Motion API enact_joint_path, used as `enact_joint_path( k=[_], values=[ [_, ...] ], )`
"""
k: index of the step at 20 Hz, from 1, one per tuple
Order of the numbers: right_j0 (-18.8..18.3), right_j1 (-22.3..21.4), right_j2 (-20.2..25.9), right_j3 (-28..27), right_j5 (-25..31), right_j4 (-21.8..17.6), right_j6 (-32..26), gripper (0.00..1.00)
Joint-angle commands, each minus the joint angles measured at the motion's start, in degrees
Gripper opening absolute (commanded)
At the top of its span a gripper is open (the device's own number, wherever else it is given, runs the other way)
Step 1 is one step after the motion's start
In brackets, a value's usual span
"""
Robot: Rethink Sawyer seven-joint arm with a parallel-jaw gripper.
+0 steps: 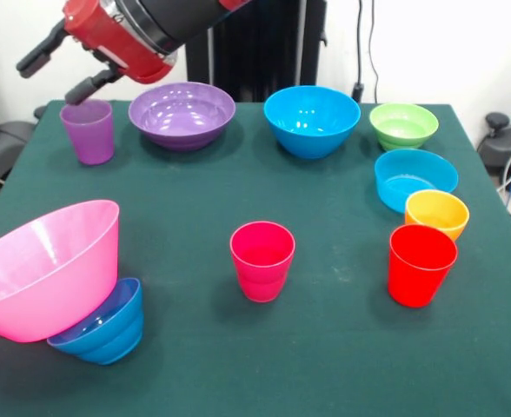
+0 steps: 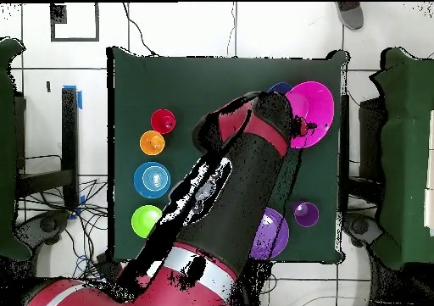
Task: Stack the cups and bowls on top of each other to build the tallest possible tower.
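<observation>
We see the gripper [image 1: 56, 74] at upper left with its two black fingers [image 1: 40, 54] spread, holding nothing, high above the table. At lower left, the huge glossy pink bowl [image 1: 45, 269] leans tilted on the small dark blue bowl [image 1: 103, 328].

Pink bowl [image 1: 43, 265] tilted on dark blue bowl [image 1: 108, 326]

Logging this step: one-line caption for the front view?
Huge pink plastic bowl tilted on small dark blue bowl; other bowls and cups scattered unstacked across green table.
</observation>
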Motion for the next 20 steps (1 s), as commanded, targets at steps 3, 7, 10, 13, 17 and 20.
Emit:
enact_joint_path(
  k=[3,7,10,13,17,20],
  values=[
    [-1.41,1.13,10.91,0.03,1.36,8.62,8.14,1.0],
    [-2.0,1.22,11.43,0.44,-1.72,11.98,10.92,1.0],
    [-1.98,1.22,11.19,0.68,-3.58,13.19,11.41,1.0],
    [-2.11,1.23,11.17,1.35,-6.2,14.12,12.18,1.0],
    [-2.1,1.85,10.81,1.31,-9.54,14.79,13.4,1.0],
    [-2.45,3.19,10.81,0.92,-12.04,15.42,14.27,1.0]
  ],
)
